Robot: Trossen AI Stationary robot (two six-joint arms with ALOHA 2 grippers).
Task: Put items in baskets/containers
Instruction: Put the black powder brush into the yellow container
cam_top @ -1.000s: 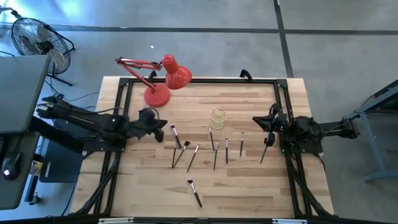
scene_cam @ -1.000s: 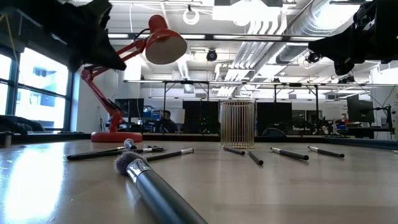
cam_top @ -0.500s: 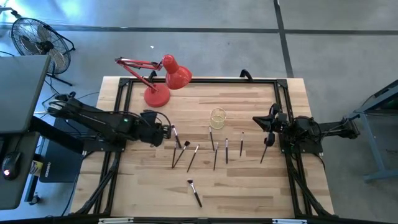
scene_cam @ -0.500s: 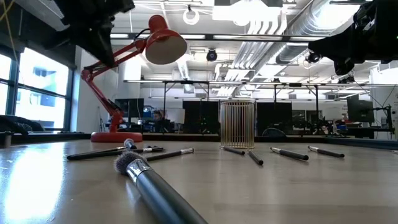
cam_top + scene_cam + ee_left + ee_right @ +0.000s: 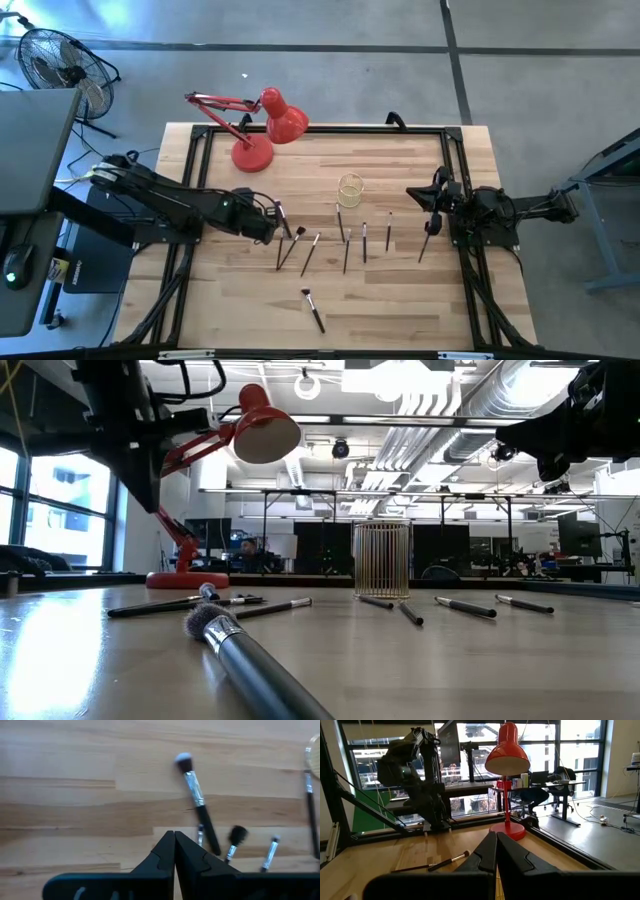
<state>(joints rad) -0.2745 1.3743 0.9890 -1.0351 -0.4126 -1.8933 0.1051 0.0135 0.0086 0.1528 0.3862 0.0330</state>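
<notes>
Pale wood-grain desk (image 5: 400, 300) with a black frame (image 5: 320, 131). A bright red desk lamp (image 5: 262, 128) at its far edge. The brushes (image 5: 345, 240) are dark, some with brownish handles; one has a silver ferrule and white tuft (image 5: 192, 785). The gold wire cup (image 5: 349, 189) shows a yellowish rim and fine vertical ribs.

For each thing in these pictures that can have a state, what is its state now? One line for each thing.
Left gripper: fingers shut, empty, above the table near the leftmost brushes.
Right gripper: fingers shut, empty, at the table's right edge.
Wire cup: upright, no brush in it.
Brushes: all lying flat on the table, outside the cup.
Red lamp: standing, head tilted down.
</notes>
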